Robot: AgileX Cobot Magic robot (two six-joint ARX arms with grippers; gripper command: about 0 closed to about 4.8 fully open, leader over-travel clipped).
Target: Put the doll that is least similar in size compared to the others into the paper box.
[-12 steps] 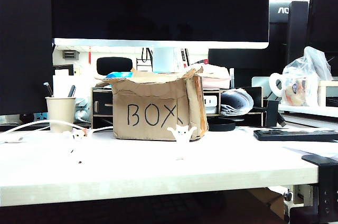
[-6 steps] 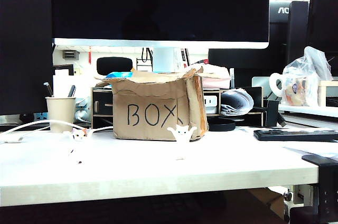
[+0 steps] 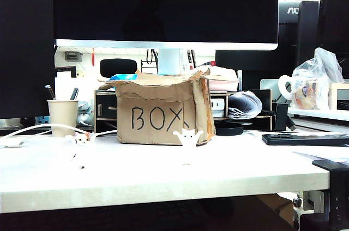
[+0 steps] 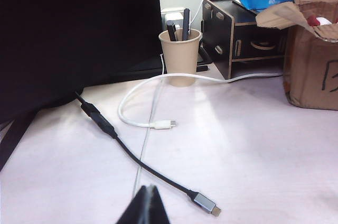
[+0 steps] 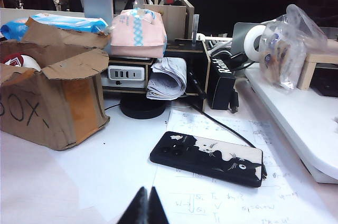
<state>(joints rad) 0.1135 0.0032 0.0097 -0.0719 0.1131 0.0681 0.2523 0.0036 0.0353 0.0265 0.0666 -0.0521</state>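
Cardboard: the paper box (image 3: 161, 112) stands on the white table (image 3: 163, 174) with ragged flaps spread, so its top is free for dropping things in.
Doll: a red and white rounded shape, likely the doll (image 5: 18, 61), sits inside the box under the flaps; judged from this, the placing looks done.
Small figures: the ghost figure (image 3: 188, 137) stands just in front of the box, the cat figure (image 3: 80, 139) near the paper cup (image 3: 62, 116); both are outside the box.
Left gripper (image 4: 149, 203): fingers pressed together, empty, low over the table near the black cable (image 4: 137, 160).
Right gripper (image 5: 147, 203): fingers together, holding nothing, near the phone (image 5: 208, 158).
Views: only the 2 wrist views look into the box; the exterior view shows neither gripper nor the doll.
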